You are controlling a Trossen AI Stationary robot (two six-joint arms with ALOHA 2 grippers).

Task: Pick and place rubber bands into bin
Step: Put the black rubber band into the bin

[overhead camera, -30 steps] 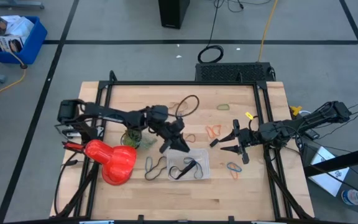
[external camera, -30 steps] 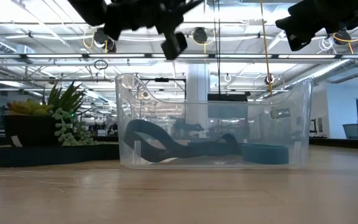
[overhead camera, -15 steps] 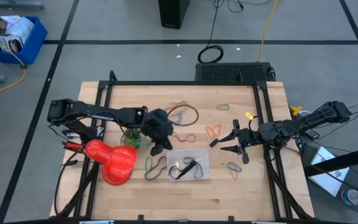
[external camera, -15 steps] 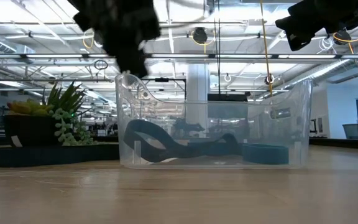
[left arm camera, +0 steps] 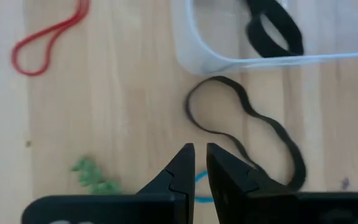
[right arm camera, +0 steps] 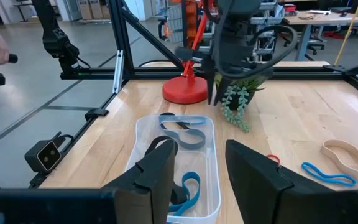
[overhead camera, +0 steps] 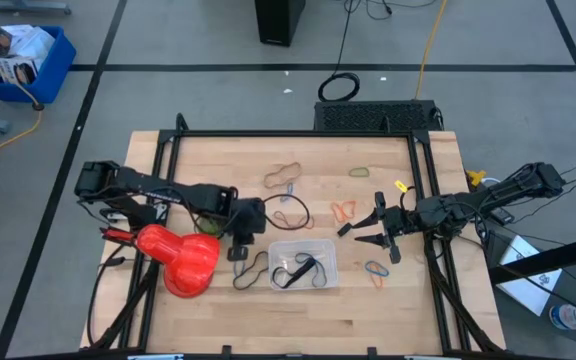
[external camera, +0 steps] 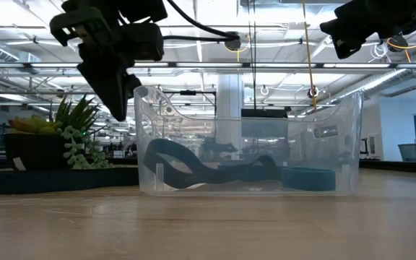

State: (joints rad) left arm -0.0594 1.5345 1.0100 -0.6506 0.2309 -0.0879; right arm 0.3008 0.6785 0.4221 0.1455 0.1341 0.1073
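My left gripper (left arm camera: 200,163) hangs over a black band (left arm camera: 247,127) beside the bin (overhead camera: 304,264), fingers nearly together, empty. The band's near end is hidden behind them. My right gripper (overhead camera: 371,229) waits, fingers apart, right of the bin.

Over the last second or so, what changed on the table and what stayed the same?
The left claw pulled back from over the bin toward the left side of the table and now hangs, nearly shut and empty, above a black rubber band lying beside the bin. The right claw stayed open in the same spot. The bin and its bands did not move.
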